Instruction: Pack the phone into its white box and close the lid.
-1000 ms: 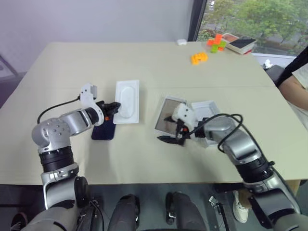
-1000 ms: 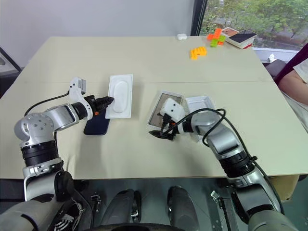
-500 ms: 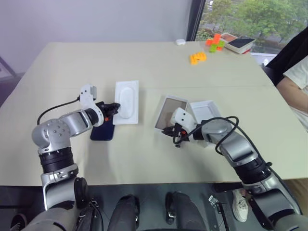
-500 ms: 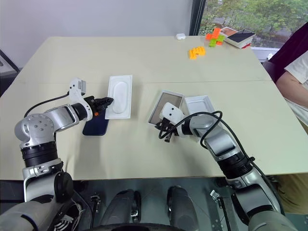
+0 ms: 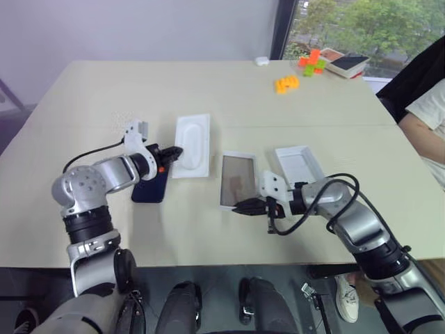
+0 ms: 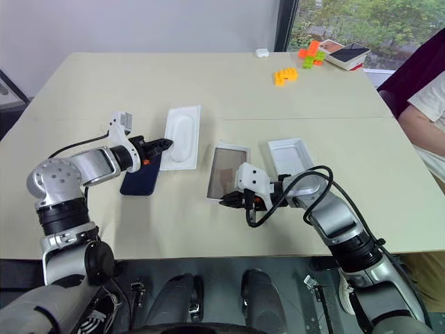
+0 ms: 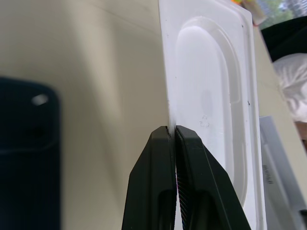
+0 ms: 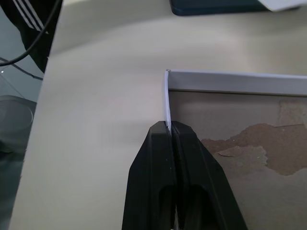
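The dark navy phone [image 5: 151,188] lies flat on the table to the left, with nothing holding it. Just right of it, my left gripper [image 5: 177,150] is shut on the left edge of a thin white insert [image 5: 192,145] with an oval recess; the left wrist view shows the pinch [image 7: 172,128]. The white box [image 5: 238,181], tan floor up, lies at mid-table. My right gripper [image 5: 240,207] is shut on its near rim, close up in the right wrist view [image 8: 169,123]. The lid [image 5: 300,163] rests open side up just right of the box.
Orange and green blocks [image 5: 286,83], a small white object [image 5: 261,60] and a flat box [image 5: 350,64] lie at the table's far right corner. A person's arm [image 5: 427,118] shows at the right edge. A seam crosses the table behind the boxes.
My right gripper has shut on the white box's rim and drawn it back toward me, turning it straighter. The left gripper has slid the insert a little to the right.
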You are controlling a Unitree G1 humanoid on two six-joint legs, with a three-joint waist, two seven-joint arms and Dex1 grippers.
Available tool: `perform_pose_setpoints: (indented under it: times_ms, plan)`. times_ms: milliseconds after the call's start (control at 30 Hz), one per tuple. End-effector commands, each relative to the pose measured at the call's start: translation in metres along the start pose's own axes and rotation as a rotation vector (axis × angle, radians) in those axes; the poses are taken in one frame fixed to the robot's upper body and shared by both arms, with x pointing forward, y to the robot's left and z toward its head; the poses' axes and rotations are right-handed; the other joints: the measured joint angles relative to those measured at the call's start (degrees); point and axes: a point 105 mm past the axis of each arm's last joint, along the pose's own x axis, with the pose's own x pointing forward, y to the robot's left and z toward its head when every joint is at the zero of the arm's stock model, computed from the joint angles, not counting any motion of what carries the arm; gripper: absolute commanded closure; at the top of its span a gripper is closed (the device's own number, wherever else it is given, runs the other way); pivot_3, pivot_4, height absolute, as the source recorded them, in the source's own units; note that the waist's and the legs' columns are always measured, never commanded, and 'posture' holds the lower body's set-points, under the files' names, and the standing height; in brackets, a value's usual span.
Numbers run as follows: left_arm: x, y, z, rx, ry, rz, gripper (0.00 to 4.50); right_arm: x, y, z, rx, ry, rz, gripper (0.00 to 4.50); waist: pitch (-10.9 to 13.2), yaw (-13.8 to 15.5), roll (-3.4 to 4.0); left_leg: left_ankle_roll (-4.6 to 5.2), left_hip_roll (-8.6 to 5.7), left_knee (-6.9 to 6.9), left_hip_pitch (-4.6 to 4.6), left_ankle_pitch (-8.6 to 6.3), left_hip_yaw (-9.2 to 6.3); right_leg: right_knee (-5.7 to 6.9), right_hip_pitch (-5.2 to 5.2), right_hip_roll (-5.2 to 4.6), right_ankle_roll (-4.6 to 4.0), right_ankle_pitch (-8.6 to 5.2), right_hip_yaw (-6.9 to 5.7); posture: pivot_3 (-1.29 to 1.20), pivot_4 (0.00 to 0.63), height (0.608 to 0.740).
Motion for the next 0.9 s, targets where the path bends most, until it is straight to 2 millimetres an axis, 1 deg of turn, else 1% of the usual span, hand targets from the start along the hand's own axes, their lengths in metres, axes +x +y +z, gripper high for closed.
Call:
perform_pose_setpoints:
  times_ms: [33,67,167,233,267,300,367,400,467,500,533,633,800,900]
  plan:
    - [0.001,-0.018,0.001,0.023,0.010,-0.040,4.50,0.002,0.004,0.007,-0.077,-0.023,0.025,4.48,0.0,0.1,0.00,0.00,0.01,-0.01,0.00,0.00,-0.01,0.00,0.00,0.01,0.00,0.00,0.00,0.00,0.150,0.740]
    - [0.003,-0.019,-0.002,0.015,0.018,-0.034,4.50,0.002,0.004,0.006,-0.062,-0.031,0.032,4.48,0.0,0.1,0.00,-0.01,0.01,-0.01,0.00,0.00,-0.02,0.00,0.00,0.02,0.00,0.00,0.00,0.00,0.150,0.740]
    - [0.006,-0.019,-0.007,0.007,0.037,-0.013,4.50,0.002,0.000,0.009,-0.054,-0.051,0.015,3.55,0.0,0.1,-0.01,-0.02,0.01,-0.01,-0.01,0.01,-0.02,0.00,0.00,0.01,0.00,0.00,0.00,0.00,0.150,0.740]
    - [0.008,-0.023,-0.010,-0.001,0.044,-0.020,4.50,0.000,-0.004,0.013,-0.049,-0.061,-0.004,2.66,0.0,0.1,-0.01,-0.02,0.01,-0.01,-0.01,0.01,-0.01,0.00,0.00,0.00,0.00,0.00,0.00,0.00,0.150,0.740]
    - [0.009,-0.026,-0.011,-0.004,0.051,-0.030,4.50,-0.003,-0.006,0.015,-0.047,-0.069,-0.016,2.07,0.0,0.1,-0.01,-0.02,0.01,-0.01,-0.01,0.01,-0.01,0.00,0.00,0.00,0.00,0.00,0.00,0.00,0.150,0.740]
    - [0.010,-0.029,-0.013,-0.012,0.058,-0.041,4.50,-0.006,-0.008,0.017,-0.046,-0.075,-0.023,1.64,0.0,0.1,-0.01,-0.02,0.01,0.00,-0.01,0.01,-0.01,0.00,0.00,0.00,0.00,0.00,0.00,0.00,0.150,0.740]
    - [0.011,-0.033,-0.016,-0.025,0.067,-0.051,4.50,-0.012,-0.010,0.020,-0.040,-0.090,-0.030,1.64,0.0,0.3,-0.01,-0.02,0.01,-0.01,-0.02,0.01,-0.02,0.00,0.00,0.00,0.00,0.00,0.00,0.00,0.150,0.740]
    - [0.012,-0.035,-0.019,-0.023,0.080,-0.053,4.50,-0.022,-0.016,0.022,-0.017,-0.105,-0.053,1.64,0.0,0.3,-0.02,-0.02,0.00,0.00,-0.02,0.01,-0.02,0.00,0.00,-0.01,0.00,0.00,0.00,0.00,0.150,0.740]
    - [0.013,-0.041,-0.026,-0.024,0.110,-0.062,4.50,-0.051,-0.034,0.023,0.027,-0.120,-0.117,1.64,0.0,0.4,-0.03,-0.02,-0.02,0.00,-0.03,0.01,-0.02,-0.01,0.00,-0.02,0.00,0.00,0.00,0.00,0.150,0.740]
    - [0.014,-0.042,-0.029,-0.015,0.121,-0.064,4.50,-0.060,-0.040,0.021,0.038,-0.113,-0.146,1.64,0.0,0.5,-0.07,-0.02,-0.04,0.02,-0.03,0.01,0.00,-0.02,0.01,-0.05,0.00,0.00,0.00,0.00,0.150,0.740]
    - [0.014,-0.043,-0.030,-0.009,0.126,-0.064,4.50,-0.064,-0.043,0.019,0.044,-0.106,-0.161,1.64,0.1,0.5,-0.11,-0.01,-0.09,0.02,-0.04,0.01,0.00,-0.02,0.01,-0.09,0.00,0.00,0.00,0.00,0.150,0.740]
    - [0.015,-0.048,-0.040,0.010,0.159,-0.086,4.50,-0.067,-0.044,0.010,0.014,-0.059,-0.171,1.64,0.1,0.4,-0.13,-0.01,-0.09,0.00,-0.02,0.00,-0.02,-0.04,0.02,-0.02,0.00,0.00,0.00,0.00,0.150,0.740]
    - [0.017,-0.051,-0.051,0.030,0.211,-0.106,4.50,-0.062,-0.046,0.013,0.007,-0.077,-0.181,1.64,0.1,0.1,-0.12,-0.02,0.01,-0.11,0.00,0.01,-0.02,-0.01,-0.03,0.06,-0.01,0.00,-0.01,0.00,0.150,0.740]
    - [0.021,-0.057,-0.059,0.021,0.237,-0.135,4.50,-0.060,-0.047,0.011,0.005,-0.079,-0.184,1.64,0.1,0.2,-0.12,-0.04,0.00,-0.08,-0.01,0.02,-0.02,-0.01,-0.02,0.01,-0.01,0.00,-0.01,0.00,0.150,0.740]
